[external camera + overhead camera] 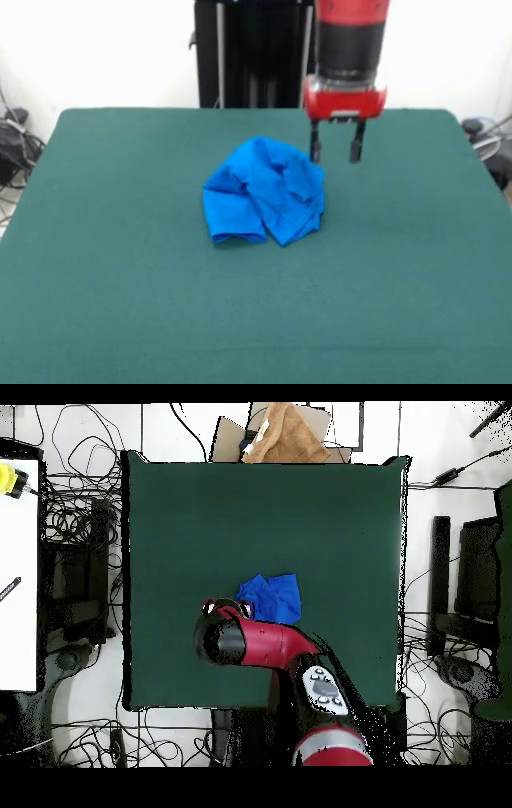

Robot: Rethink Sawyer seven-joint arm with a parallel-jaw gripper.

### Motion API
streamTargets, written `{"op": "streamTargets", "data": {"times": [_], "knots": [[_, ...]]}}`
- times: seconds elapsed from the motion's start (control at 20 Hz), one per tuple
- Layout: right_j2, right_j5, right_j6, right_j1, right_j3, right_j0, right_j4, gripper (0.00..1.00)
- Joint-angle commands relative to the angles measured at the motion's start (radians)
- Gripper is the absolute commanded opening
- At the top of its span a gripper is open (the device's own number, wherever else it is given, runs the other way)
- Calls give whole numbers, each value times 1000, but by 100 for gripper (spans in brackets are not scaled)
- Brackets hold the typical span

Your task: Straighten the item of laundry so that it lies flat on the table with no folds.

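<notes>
We start with the worktop (96, 304), one broad dark green surface that takes up most of the front view and is far wider than anything lying on it. Its cloth is bare on every side of the heap.

Above it we see one red and black arm (285, 649), coming down over the far half of the worktop in the front view.

Next in size is the item of laundry (264, 200), one bright blue shirt, bunched into a rumpled mound near the worktop's centre. Only plain blue cloth shows; we see no lettering. Folds run over its top and a rolled edge lies along its near side. It has no clear long axis as it sits, being about as wide as it is deep.

Smallest is the hand (336, 150), the only one here. Its two dark fingers (315, 150) hang apart with a clear gap between them and nothing held. In the front view the shirt lies toward the picture's left of the hand and nearer the camera; one finger stands right by the mound's upper right edge, and we cannot tell whether it touches. The other finger hangs over bare green.

We judge the next move turns on that offset: the hand must shift toward the heap and drop to catch its edge.
</notes>
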Motion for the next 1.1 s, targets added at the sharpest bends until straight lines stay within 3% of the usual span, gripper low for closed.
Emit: {"op": "streamTargets", "data": {"times": [0.05,0.5,0.75,1.1], "knots": [[150,2,23,124,-56,-79,-110,100],[223,187,-58,94,-119,-216,-173,100],[233,155,-50,182,-184,-230,-221,100],[222,28,22,269,-247,-187,-273,100]]}}
